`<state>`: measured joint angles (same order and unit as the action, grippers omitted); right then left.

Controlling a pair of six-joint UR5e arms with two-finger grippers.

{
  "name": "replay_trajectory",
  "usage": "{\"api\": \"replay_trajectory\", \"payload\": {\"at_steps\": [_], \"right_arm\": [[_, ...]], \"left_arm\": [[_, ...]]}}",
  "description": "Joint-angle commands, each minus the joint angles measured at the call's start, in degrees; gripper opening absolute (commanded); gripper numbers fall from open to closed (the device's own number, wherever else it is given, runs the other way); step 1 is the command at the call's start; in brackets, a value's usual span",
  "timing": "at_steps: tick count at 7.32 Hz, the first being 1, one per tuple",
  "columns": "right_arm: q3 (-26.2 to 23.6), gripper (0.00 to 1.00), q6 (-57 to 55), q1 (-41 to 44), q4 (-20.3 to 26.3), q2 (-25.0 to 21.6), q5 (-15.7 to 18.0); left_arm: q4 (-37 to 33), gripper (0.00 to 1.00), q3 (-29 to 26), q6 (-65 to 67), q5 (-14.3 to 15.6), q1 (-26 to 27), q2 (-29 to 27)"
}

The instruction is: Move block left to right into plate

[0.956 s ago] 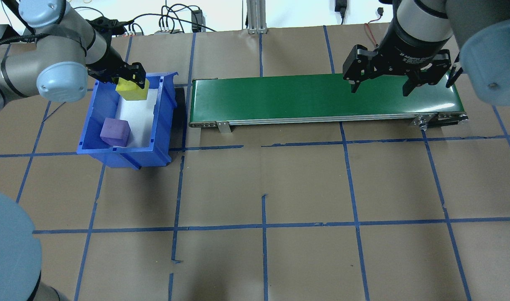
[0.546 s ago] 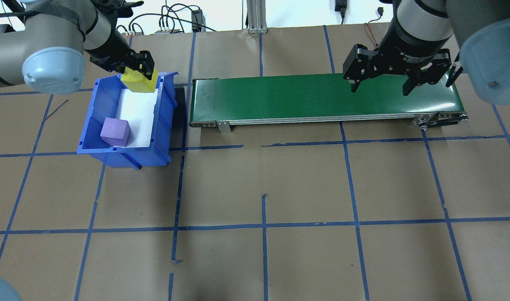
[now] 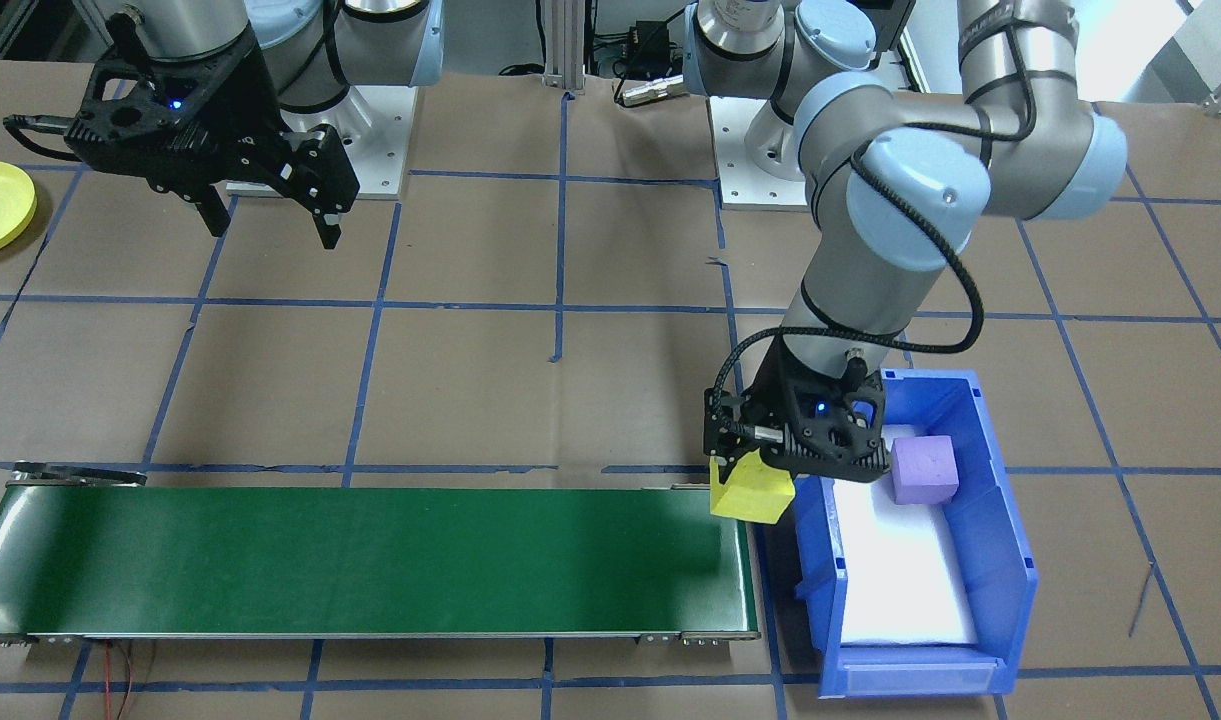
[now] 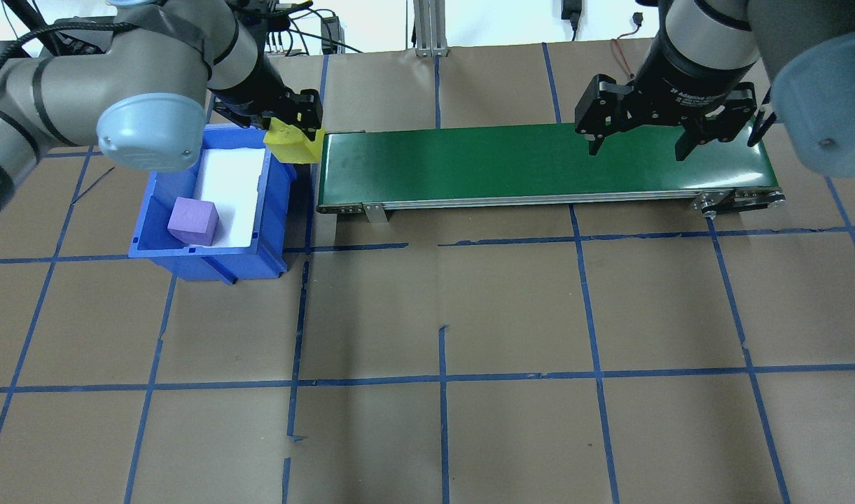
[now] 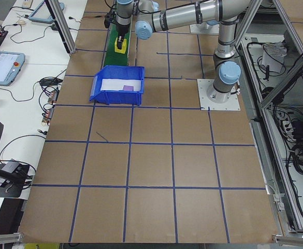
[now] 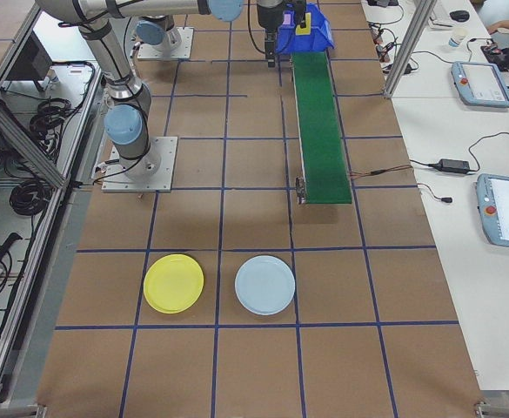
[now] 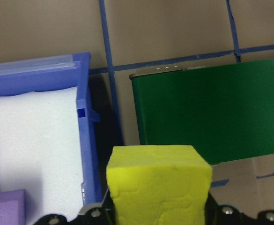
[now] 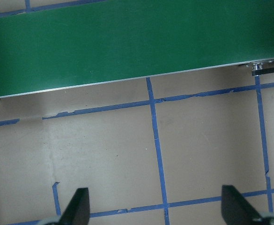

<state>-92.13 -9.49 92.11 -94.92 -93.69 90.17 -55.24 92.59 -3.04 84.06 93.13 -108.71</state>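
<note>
Left tool (image 4: 295, 126): yellow block (image 4: 293, 142) tilted

A bin (image 4: 273, 231) is set just beside the left end of a conveyor belt (image 4: 539, 164). One block (image 4: 193, 220) lies inside the bin; another block (image 4: 292, 143) is held above the gap between them. Two plates (image 6: 174, 283) (image 6: 265, 285) lie side by side beyond the belt's far end.

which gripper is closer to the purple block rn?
Left. The left gripper, holding the yellow block, is at the bin's edge next to the belt; the right gripper hovers over the belt's opposite end.
</note>
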Motion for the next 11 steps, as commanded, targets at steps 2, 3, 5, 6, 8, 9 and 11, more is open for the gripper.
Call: {"api": "replay_trajectory", "payload": {"at_steps": [2, 3, 5, 6, 8, 9, 11], "right_arm": [[-0.1, 1.00, 0.0, 0.0, 0.1, 0.0, 0.0], [0.0, 1.00, 0.0, 0.0, 0.1, 0.0, 0.0], [0.0, 1.00, 0.0, 0.0, 0.1, 0.0, 0.0], [0.0, 1.00, 0.0, 0.0, 0.1, 0.0, 0.0], [0.0, 1.00, 0.0, 0.0, 0.1, 0.0, 0.1], [0.0, 1.00, 0.0, 0.0, 0.0, 0.0, 0.1], [0.7, 1.00, 0.7, -1.7, -0.2, 0.1, -0.3]], "left_arm": [[8.2, 0.23, 0.0, 1.7, -3.7, 0.3, -7.6], [8.4, 0.23, 0.0, 2.2, -5.0, 0.3, -9.0], [8.1, 0.99, 0.0, 5.0, -5.1, 0.3, -9.2], [8.0, 1.00, 0.0, 6.7, -5.1, 0.4, -8.7], [4.6, 1.00, -1.3, 4.9, -4.3, -0.1, -3.9], [1.2, 1.00, -1.4, 1.8, -0.3, -0.7, -0.8], [-2.5, 1.00, -1.3, -4.7, 1.3, -4.4, 1.9]]}}
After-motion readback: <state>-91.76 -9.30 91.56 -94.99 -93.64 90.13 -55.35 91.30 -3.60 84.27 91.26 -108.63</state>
